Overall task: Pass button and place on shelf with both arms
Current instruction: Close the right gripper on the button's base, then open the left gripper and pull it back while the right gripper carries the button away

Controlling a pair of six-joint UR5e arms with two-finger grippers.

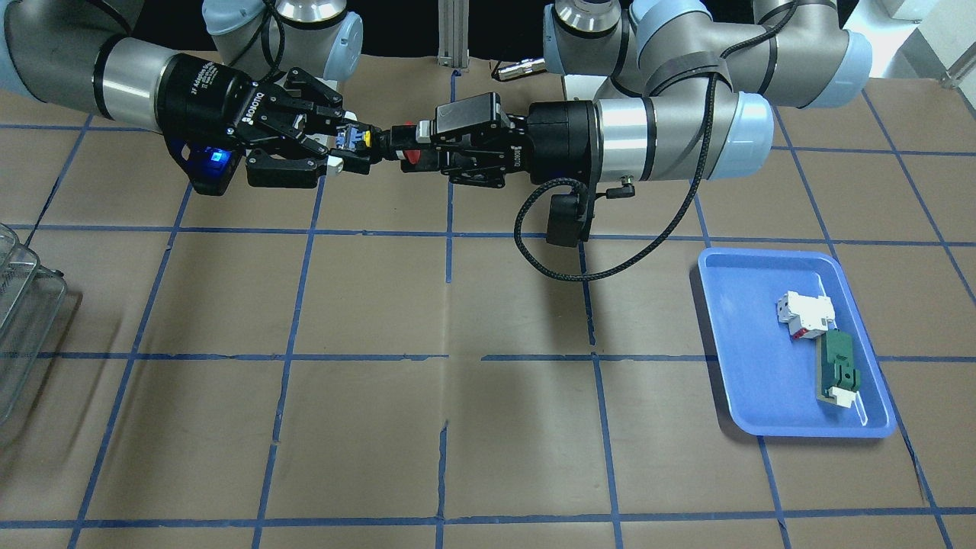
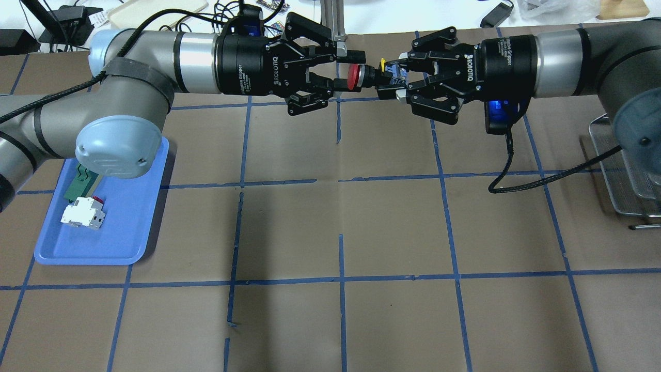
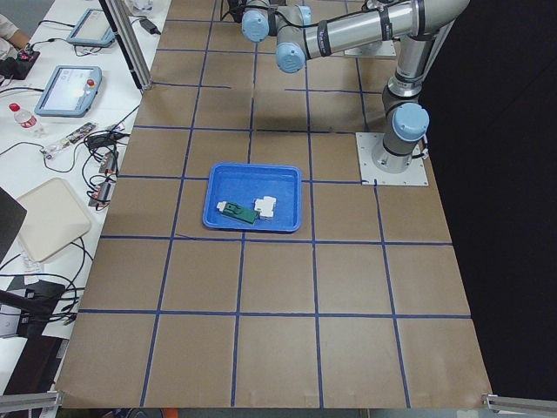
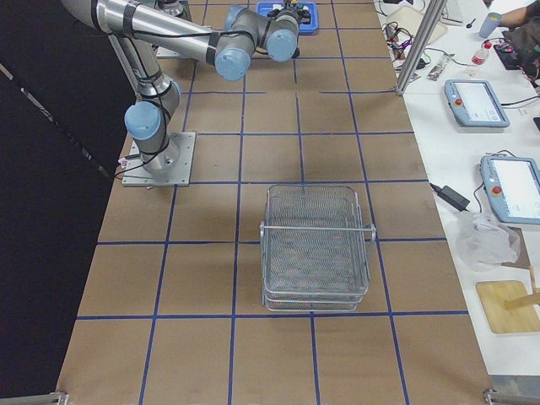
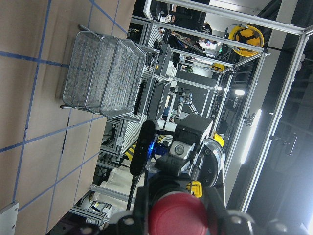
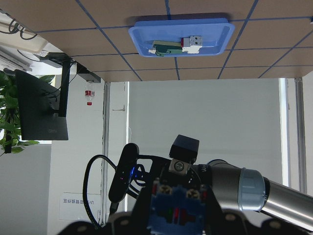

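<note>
The button hangs level in mid-air between my two grippers, above the far middle of the table. My left gripper is shut on its red cap end, and the cap fills the bottom of the left wrist view between the fingers. My right gripper is closing on its bluish base end, and the base shows between the fingers in the right wrist view. In the front view the button bridges the left gripper and the right gripper. The wire-mesh shelf stands on the table on my right side.
A blue tray on my left side holds a white-and-red block and a green flat part. The shelf's edge shows partly under my right arm. A black cable loops down from each wrist.
</note>
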